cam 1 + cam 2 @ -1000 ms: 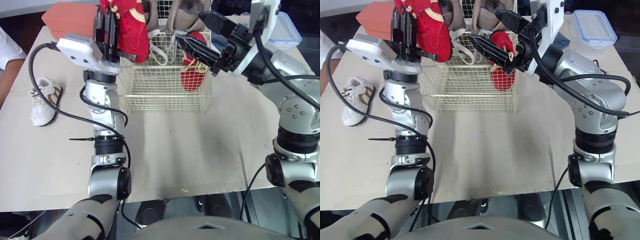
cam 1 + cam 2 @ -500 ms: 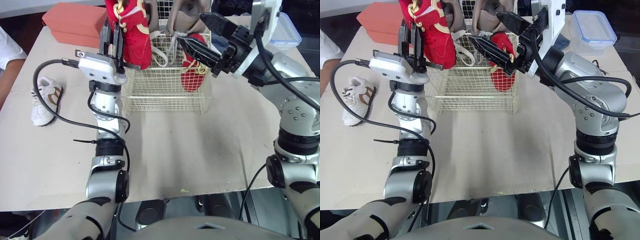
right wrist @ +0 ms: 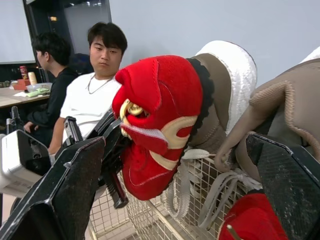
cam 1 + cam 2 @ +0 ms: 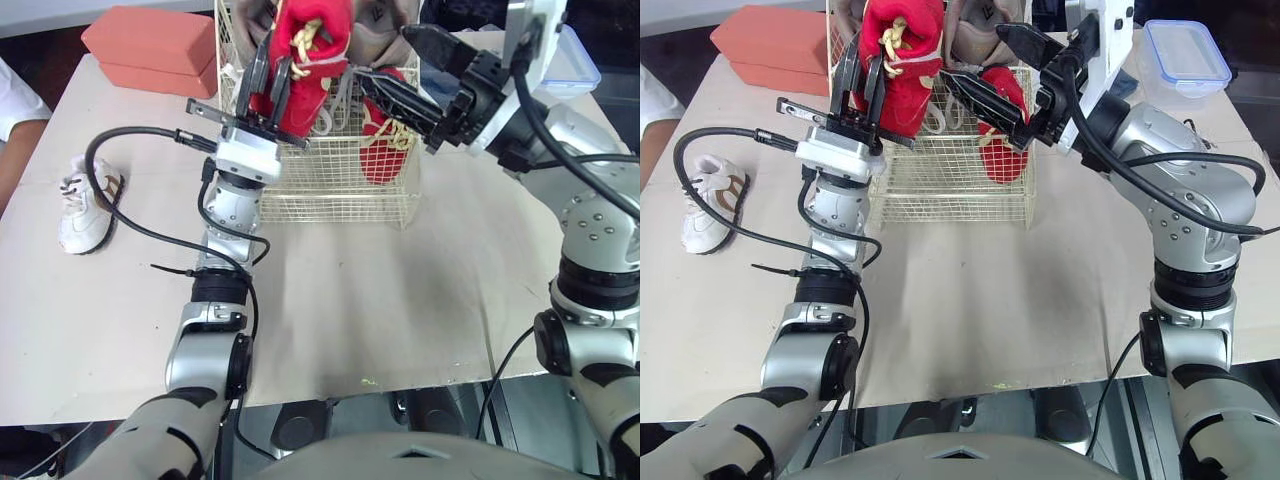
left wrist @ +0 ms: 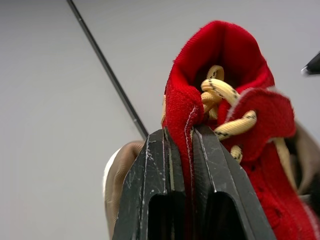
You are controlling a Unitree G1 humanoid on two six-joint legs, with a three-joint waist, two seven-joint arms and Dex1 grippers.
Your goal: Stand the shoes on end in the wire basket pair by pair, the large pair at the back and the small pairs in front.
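Observation:
My left gripper (image 4: 272, 72) is shut on the collar of a red shoe with yellow laces (image 4: 308, 55). It holds the shoe over the left part of the wire basket (image 4: 330, 190), toe down. A second red shoe (image 4: 385, 140) stands on end in the basket's front right. Two large tan shoes (image 4: 375, 25) stand at the basket's back. My right gripper (image 4: 383, 55) hangs open just above the standing red shoe, its fingers (image 3: 65, 195) spread wide with nothing between them. A small white shoe (image 4: 85, 200) lies on the table at the far left.
A red box (image 4: 150, 45) sits at the back left, beside the basket. A clear plastic container with a blue rim (image 4: 1185, 50) is at the back right. Two people (image 3: 100, 95) sit beyond the table. The table's front half (image 4: 350, 300) is bare paper.
My left gripper has carried the red shoe to the right, from beside the basket's left edge to over the basket. The right gripper has stayed where it was.

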